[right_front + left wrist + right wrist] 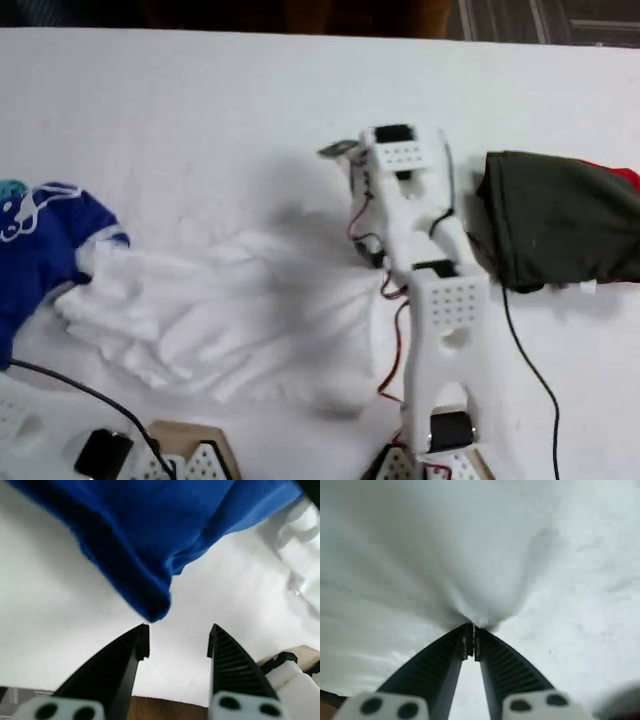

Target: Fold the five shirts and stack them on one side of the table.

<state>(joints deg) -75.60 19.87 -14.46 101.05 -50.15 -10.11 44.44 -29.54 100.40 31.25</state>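
High view: white shirt (230,315) crumpled mid-tabletop (200,120), blue shirt (40,240) at left, dark folded stack (560,220) at right.
Left wrist view: my left claw (178,632) gapes, empty, just short of the blue hem.
Right wrist view: my right claw (472,632) is pinched tight on a bunch of the white shirt. Judged light, limp, floppy; better held by the hem corners or shoulders.

Table (200,110): white surface, carried all items
Blue shirt (40,250): lay crumpled at the left edge, touching the white shirt
White shirt (230,320): lay bunched, reaching across to the right arm
Dark shirt (560,220): lay folded at right, over a red shirt (626,177)
Right arm (430,260): stood between the white and dark shirts
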